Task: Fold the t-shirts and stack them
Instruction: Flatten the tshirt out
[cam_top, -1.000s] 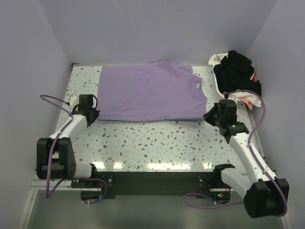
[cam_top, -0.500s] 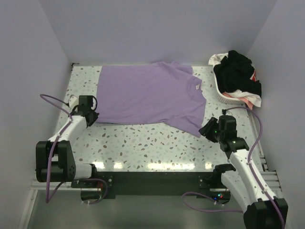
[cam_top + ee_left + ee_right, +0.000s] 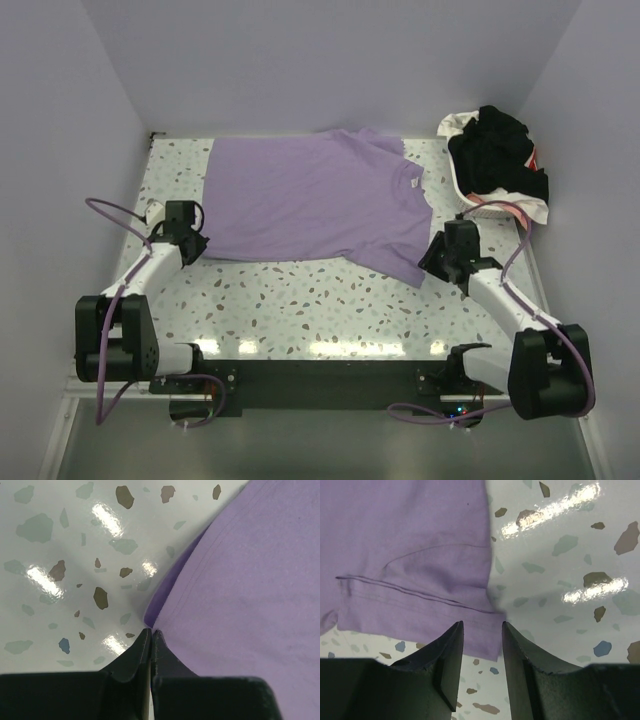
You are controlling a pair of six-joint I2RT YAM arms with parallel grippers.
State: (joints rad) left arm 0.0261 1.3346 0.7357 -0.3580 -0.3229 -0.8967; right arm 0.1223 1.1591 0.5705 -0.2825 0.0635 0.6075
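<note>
The lilac t-shirt [image 3: 310,200] lies spread flat across the back half of the table. My left gripper [image 3: 190,243] sits at its near left corner. In the left wrist view the jaws [image 3: 151,630] are pressed together right at that corner of the cloth [image 3: 250,570], which rises slightly off the table there. My right gripper [image 3: 435,255] stands open over the shirt's near right corner. That hemmed corner [image 3: 420,555] lies on the table under the gap between the fingers [image 3: 482,625], held by neither. More t-shirts, a black one [image 3: 497,150] on top, are heaped at the back right.
A white basket [image 3: 468,203] holds the heap at the back right, with white and pink-red cloth hanging over its rim. The speckled table [image 3: 320,300] shows bare between the shirt and the arm bases. Walls close in on three sides.
My right gripper dragged the shirt's near right corner toward the front, then opened and let it go. That hem now slants. The left gripper has not moved.
</note>
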